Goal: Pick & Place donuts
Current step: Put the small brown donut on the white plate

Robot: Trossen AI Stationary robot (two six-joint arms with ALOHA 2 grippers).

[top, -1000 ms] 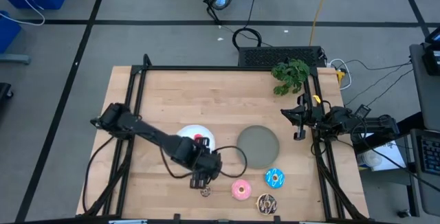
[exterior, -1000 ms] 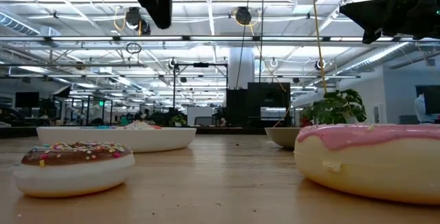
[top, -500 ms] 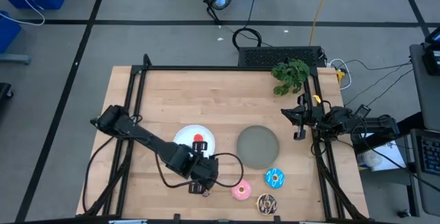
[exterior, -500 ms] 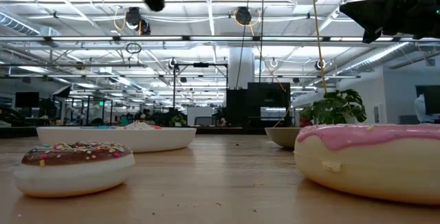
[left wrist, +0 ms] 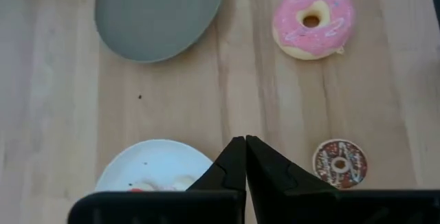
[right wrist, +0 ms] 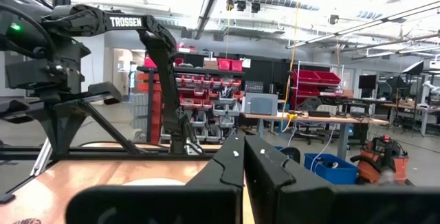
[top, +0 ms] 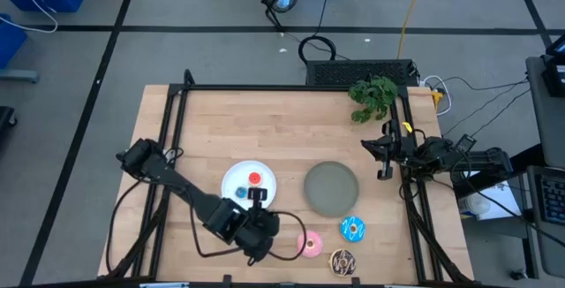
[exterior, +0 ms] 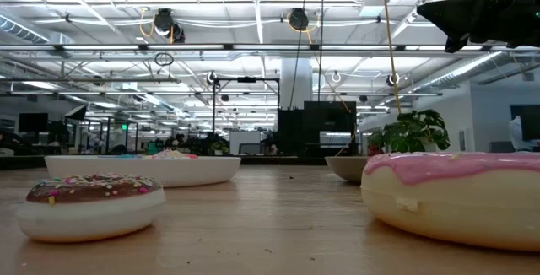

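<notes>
Hovering near the bench's front edge, the left tool (left wrist: 245, 157) has its fingers together on nothing; it risks a wasted trip. The chocolate donut (left wrist: 339, 163) lies beside it, the pink donut (left wrist: 313, 19) farther off. The right tool (right wrist: 243, 157), likewise closed, waits at the bench's right side.

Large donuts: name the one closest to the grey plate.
The blue donut: it lies right beside the grey plate, while the pink donut and the chocolate donut lie farther off.
</notes>
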